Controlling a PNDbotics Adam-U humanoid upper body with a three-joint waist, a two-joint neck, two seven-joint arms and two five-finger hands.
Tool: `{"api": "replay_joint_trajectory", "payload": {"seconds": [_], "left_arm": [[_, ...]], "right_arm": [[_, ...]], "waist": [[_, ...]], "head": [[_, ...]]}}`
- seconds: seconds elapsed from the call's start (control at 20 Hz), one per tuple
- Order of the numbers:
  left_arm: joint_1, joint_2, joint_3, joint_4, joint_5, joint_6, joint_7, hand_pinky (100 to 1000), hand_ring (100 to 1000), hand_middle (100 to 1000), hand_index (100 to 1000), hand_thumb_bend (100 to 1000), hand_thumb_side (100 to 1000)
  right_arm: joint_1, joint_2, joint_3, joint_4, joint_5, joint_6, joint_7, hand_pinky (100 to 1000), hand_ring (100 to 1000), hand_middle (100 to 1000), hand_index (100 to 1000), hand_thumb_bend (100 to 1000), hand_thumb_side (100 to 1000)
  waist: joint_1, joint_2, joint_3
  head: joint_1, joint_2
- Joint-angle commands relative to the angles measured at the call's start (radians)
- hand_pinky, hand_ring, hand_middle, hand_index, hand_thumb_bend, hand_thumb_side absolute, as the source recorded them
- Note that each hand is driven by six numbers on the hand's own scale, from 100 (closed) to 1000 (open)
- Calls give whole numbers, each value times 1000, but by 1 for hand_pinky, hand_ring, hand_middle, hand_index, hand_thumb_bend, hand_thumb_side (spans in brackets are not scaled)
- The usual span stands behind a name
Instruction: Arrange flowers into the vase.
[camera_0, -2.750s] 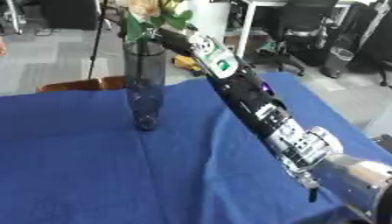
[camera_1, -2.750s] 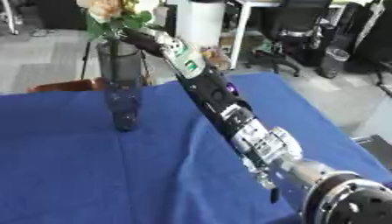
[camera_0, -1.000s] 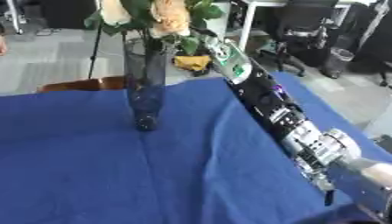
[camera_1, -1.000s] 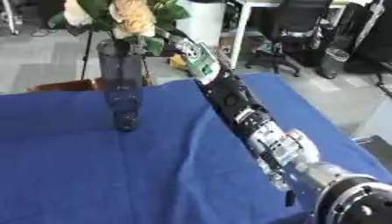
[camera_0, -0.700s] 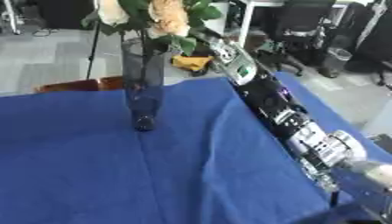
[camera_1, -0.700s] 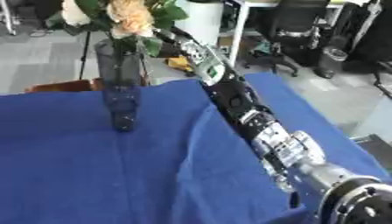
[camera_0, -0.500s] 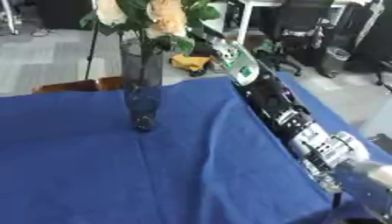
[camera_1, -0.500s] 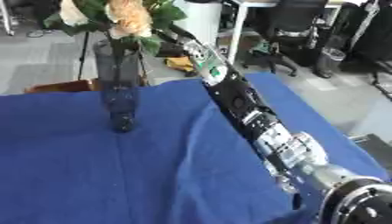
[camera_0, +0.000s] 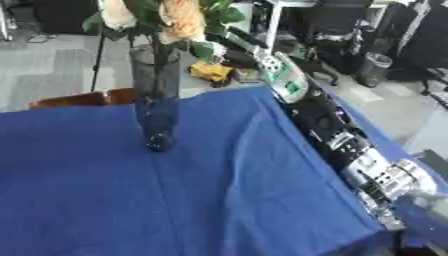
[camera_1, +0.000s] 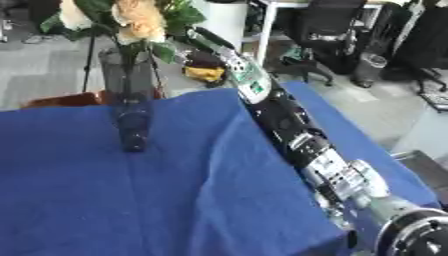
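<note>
Right eye view: flowers (camera_1: 131, 20) in vase (camera_1: 129, 100).

Background stuff around the blue tabletop (camera_0: 219, 200)

The blue cloth (camera_1: 175, 200) covers the whole tabletop and has some soft wrinkles running through the middle. Past the far edge there's a brown wooden chair back (camera_0: 83, 97) poking up just behind the cloth, a yellow thing (camera_0: 210, 71) sitting on the grey floor (camera_0: 44, 65), and a few black office chairs (camera_1: 328, 30) further back on the right near a white desk (camera_1: 289, 4).
</note>
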Motion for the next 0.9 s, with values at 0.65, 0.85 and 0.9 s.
{"api": "replay_joint_trajectory", "payload": {"seconds": [0.65,0.85,0.9], "left_arm": [[8,46,64,-22,-16,-11,54,430,575,612,774,571,739],[11,49,68,-24,-19,-12,59,430,575,612,774,571,739],[12,49,68,-24,-19,-12,59,430,575,612,774,571,739]], "right_arm": [[304,-111,-92,-395,-262,-8,4,1000,1000,816,1000,702,584],[365,-109,-113,-483,-283,22,-4,1000,1000,816,1000,702,584],[369,-109,-114,-494,-283,30,-6,1000,1000,816,1000,702,584]], "waist": [[28,0,-106],[28,0,-115],[28,0,-115]], "head": [[96,-15],[104,-16],[105,-16]]}}
